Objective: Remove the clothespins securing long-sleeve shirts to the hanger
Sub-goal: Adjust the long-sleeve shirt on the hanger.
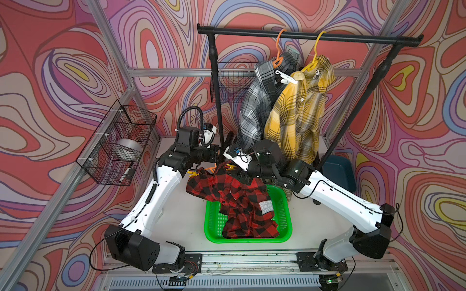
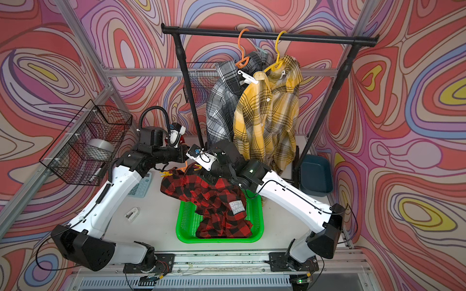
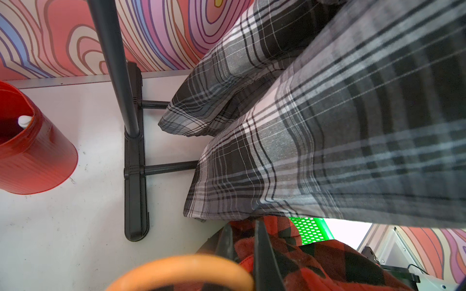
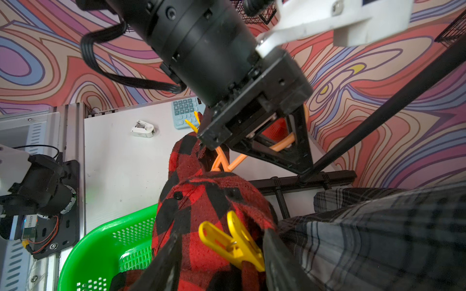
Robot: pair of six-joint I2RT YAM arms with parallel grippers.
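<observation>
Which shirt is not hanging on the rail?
The red-and-black shirt: it droops into the green basket, while the grey shirt and yellow shirt hang from the rail.

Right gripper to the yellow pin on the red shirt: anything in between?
Nothing visible. In the right wrist view the yellow clothespin sits inside the open right gripper, clipped on the red shirt. The grey plaid shirt hangs beside the gripper, not in the gap.

Orange plastic hanger hook [image 3: 181,264]: blurred, cut off by the left wrist view's edge. Glossy red round bucket [image 3: 37,156]: partly out of frame; small white object [image 3: 24,121] inside, too small to identify.
</observation>
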